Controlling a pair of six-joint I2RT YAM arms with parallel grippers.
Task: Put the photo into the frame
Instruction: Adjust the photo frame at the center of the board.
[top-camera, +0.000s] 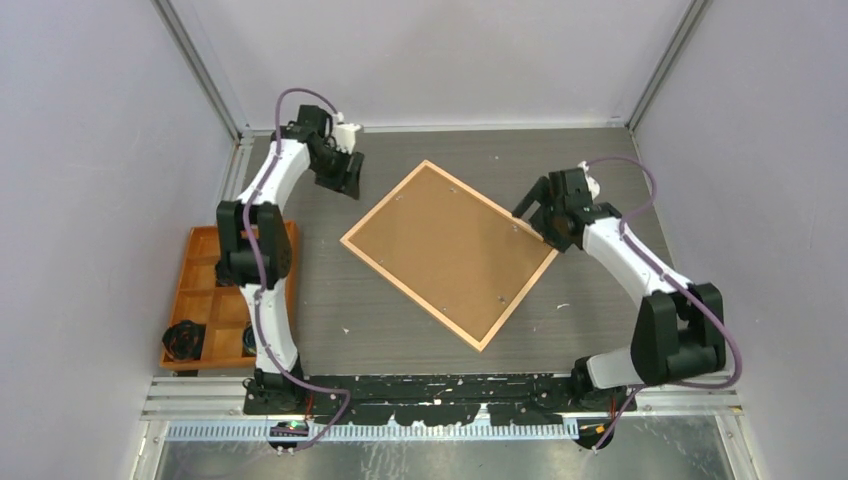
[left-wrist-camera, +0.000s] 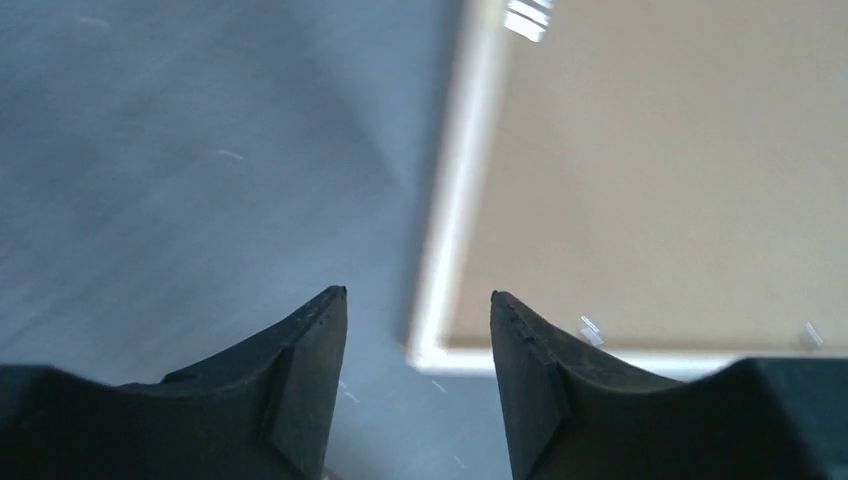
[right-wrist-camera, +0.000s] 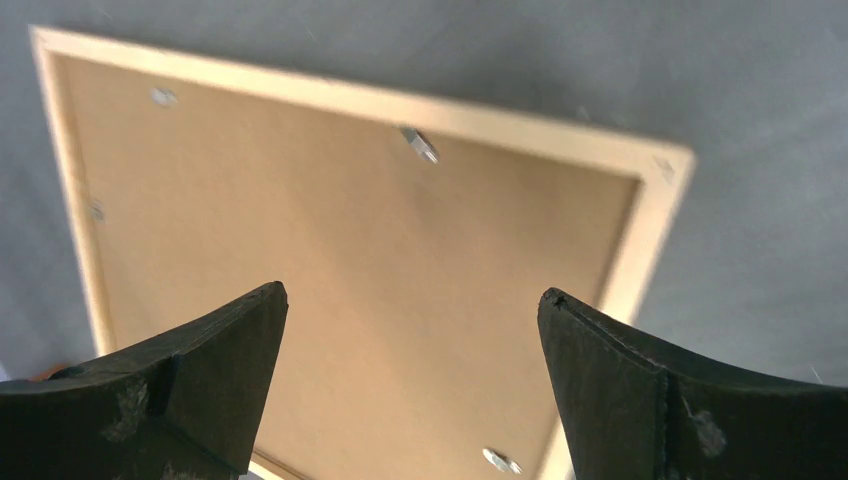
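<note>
- Two robot hands hang empty at the frame (top-camera: 412, 294), which lies back-up and skewed mid-counter (top-camera: 600, 170), with a brown backing board (top-camera: 450, 250) seated inside its rim.
- The left hand (left-wrist-camera: 418, 295), fingers partly apart around nothing, sits just outside a corner on the frame's left side. A sideways brush there would likely skid the light wood across the smooth counter.
- The right hand (right-wrist-camera: 410, 290), spread wide and gripping nothing, hovers over the frame's right edge. A careless descent could bend one of the small metal tabs (right-wrist-camera: 420, 145) or tip the board.
- The photo shows in no view. Whether it lies beneath the board cannot be told, so a shifted or creased print could go unnoticed.
- The frame looks thin and pale orange, its visible corners square and unbroken.
</note>
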